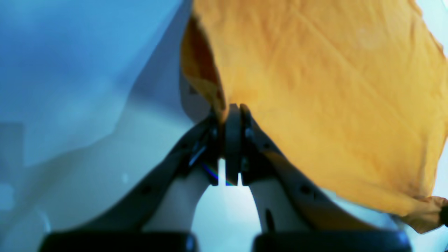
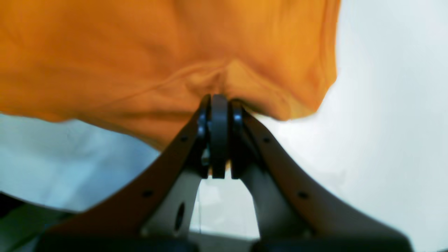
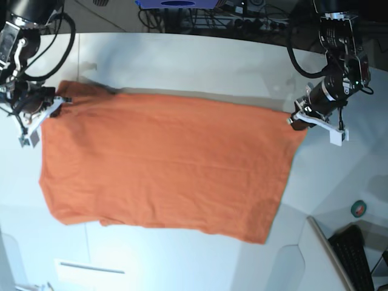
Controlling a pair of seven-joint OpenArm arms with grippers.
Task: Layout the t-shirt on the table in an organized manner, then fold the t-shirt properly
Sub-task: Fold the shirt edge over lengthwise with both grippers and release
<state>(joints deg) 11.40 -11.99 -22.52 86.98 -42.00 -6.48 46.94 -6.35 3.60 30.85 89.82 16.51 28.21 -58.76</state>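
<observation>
The orange t-shirt (image 3: pixel 163 170) is spread wide across the white table (image 3: pixel 182 60), its far edge stretched between my two grippers. In the base view my left gripper (image 3: pixel 295 119) pinches the shirt's far right corner, and my right gripper (image 3: pixel 57 102) pinches the far left corner by a sleeve. The left wrist view shows the left gripper (image 1: pixel 232 108) shut on a fold of the t-shirt (image 1: pixel 332 87). From the right wrist camera, the right gripper (image 2: pixel 218 98) is shut on bunched cloth of the t-shirt (image 2: pixel 122 52). The near hem lies on the table.
A tape roll (image 3: pixel 359 208) and a keyboard (image 3: pixel 357 254) sit at the right beyond the table's curved edge. Cables and equipment (image 3: pixel 200 12) line the back. A pale strip (image 3: pixel 91 267) lies near the front left.
</observation>
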